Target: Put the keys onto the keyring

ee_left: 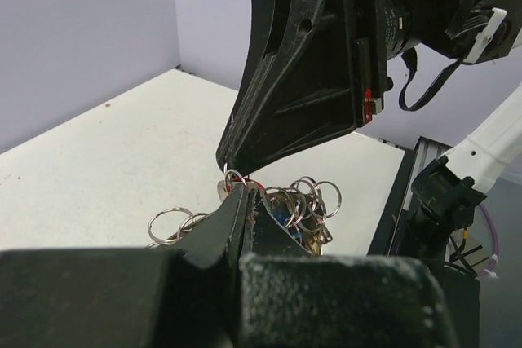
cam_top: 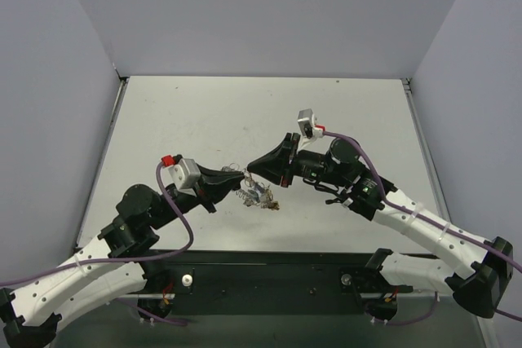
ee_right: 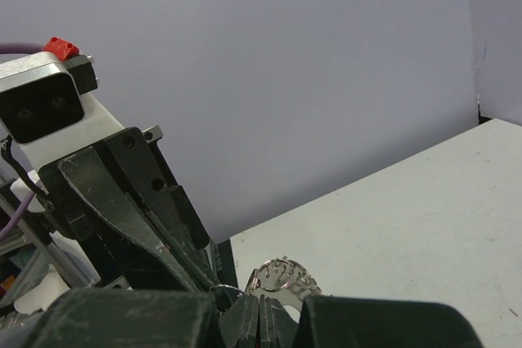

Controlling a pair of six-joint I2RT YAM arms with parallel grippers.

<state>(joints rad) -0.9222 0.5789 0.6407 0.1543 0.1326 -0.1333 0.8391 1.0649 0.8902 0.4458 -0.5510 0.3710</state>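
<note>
Both grippers meet tip to tip above the middle of the table. My left gripper (cam_top: 241, 176) is shut, its fingertips (ee_left: 241, 201) pinching the silvery keyring (ee_left: 308, 200), whose coiled loops spread to either side of them. A bunch of keys (cam_top: 261, 196) hangs just below, a blue key (ee_left: 287, 216) showing among the loops. My right gripper (cam_top: 250, 165) is shut too, its tip (ee_left: 229, 160) right on top of the left one. It pinches a small silvery ring. How exactly the two rings interlock is hidden.
The pale table (cam_top: 204, 112) is enclosed by grey walls on three sides. A black rail (cam_top: 269, 270) with both arm bases runs along the near edge. The purple cables (cam_top: 175, 226) loop beside each arm.
</note>
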